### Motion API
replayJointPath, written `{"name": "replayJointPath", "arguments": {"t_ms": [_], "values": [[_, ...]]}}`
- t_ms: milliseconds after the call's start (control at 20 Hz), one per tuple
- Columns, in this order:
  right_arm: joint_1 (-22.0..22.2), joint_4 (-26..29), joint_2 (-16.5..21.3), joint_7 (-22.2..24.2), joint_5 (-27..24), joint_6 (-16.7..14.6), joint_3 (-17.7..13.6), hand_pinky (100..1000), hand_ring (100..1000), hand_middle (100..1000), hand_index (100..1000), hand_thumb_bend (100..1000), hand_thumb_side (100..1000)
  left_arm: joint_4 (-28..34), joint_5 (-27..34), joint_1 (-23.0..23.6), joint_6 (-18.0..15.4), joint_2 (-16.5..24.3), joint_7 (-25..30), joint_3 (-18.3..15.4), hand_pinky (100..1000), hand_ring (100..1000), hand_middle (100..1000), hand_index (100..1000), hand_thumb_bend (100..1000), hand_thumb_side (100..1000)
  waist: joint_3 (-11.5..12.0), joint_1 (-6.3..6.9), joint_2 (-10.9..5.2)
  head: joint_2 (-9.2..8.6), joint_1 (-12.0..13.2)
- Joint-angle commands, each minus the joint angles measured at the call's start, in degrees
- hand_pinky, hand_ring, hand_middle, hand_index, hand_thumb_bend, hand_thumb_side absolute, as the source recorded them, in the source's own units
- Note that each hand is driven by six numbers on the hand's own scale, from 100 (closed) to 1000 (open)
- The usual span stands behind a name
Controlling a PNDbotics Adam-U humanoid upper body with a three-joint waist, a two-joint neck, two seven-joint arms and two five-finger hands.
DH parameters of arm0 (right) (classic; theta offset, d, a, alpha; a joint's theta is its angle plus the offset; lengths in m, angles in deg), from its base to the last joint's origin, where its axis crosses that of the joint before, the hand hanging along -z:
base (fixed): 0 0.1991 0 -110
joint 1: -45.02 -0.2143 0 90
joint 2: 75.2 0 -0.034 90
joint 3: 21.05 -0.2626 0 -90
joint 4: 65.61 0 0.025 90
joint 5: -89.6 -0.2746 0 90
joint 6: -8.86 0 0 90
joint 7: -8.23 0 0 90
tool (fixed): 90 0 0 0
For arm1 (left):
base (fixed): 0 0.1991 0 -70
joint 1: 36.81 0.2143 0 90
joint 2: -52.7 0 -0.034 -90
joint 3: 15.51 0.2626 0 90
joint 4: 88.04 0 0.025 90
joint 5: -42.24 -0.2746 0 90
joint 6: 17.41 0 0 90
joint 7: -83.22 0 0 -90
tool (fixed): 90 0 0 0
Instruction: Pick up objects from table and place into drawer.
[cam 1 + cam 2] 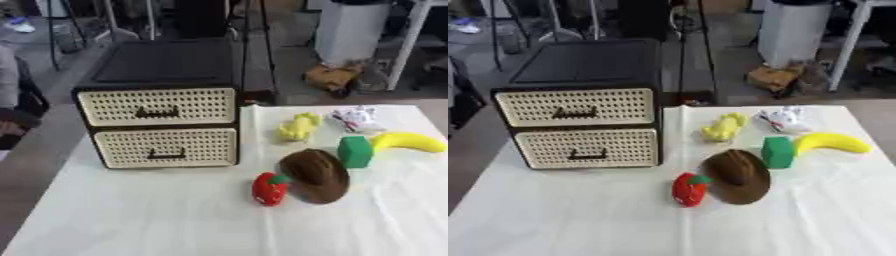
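1. A black drawer unit (162,102) stands at the far left of the desk (131,215), which is covered in a white cloth; its 2 cream perforated drawers, the upper drawer (157,106) and the lower drawer (166,146), are both closed
2. Right of the unit lie the objects: a small yellow toy (299,126) nearest the drawers, and a white crumpled item with red marks (354,118) further right
3. A green block (354,151) stands just beside the inner end of a yellow banana (409,142)
4. A brown hat-shaped object (317,175) lies in front of the block, with a red round toy (269,188) touching its left edge
5. Neither hand shows in either view, so how far each is open cannot be told
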Motion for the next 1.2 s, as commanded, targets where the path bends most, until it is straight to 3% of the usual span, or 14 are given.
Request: {"name": "replayJointPath", "arguments": {"t_ms": [50, 450, 650, 1200], "values": [[-0.9, 0.9, 1.2, 0.5, -0.6, 0.3, 0.0, 689, 788, 773, 847, 100, 1000, -3.0, -2.8, -2.6, -4.3, 3.3, 5.4, 2.7, 100, 100, 100, 906, 100, 584, -0.2, 0.18, -0.72, 0.35, 0.7], [-1.5, 0.9, 1.0, 1.1, -1.3, 1.1, 0.4, 689, 788, 772, 845, 100, 1000, -11.2, -9.7, -8.7, -8.0, 2.6, 6.4, 11.1, 100, 100, 100, 931, 100, 594, -1.2, 0.74, -0.56, 0.79, 1.8], [-1.9, 0.9, 0.8, 1.5, -1.6, 1.6, 0.7, 689, 788, 769, 842, 100, 1000, -16.1, -9.4, -12.6, -9.4, 1.8, 6.4, 15.0, 100, 100, 100, 917, 100, 611, -2.1, 1.26, -0.44, 0.8, 2.6], [-3.1, 0.9, 0.3, 2.2, -2.6, 2.3, 1.1, 688, 789, 767, 839, 100, 1000, -26.5, -9.1, -23.3, -10.3, -4.2, 6.4, 21.2, 100, 100, 100, 878, 100, 603, -3.5, 2.06, 0.49, 0.06, 4.1]]}}
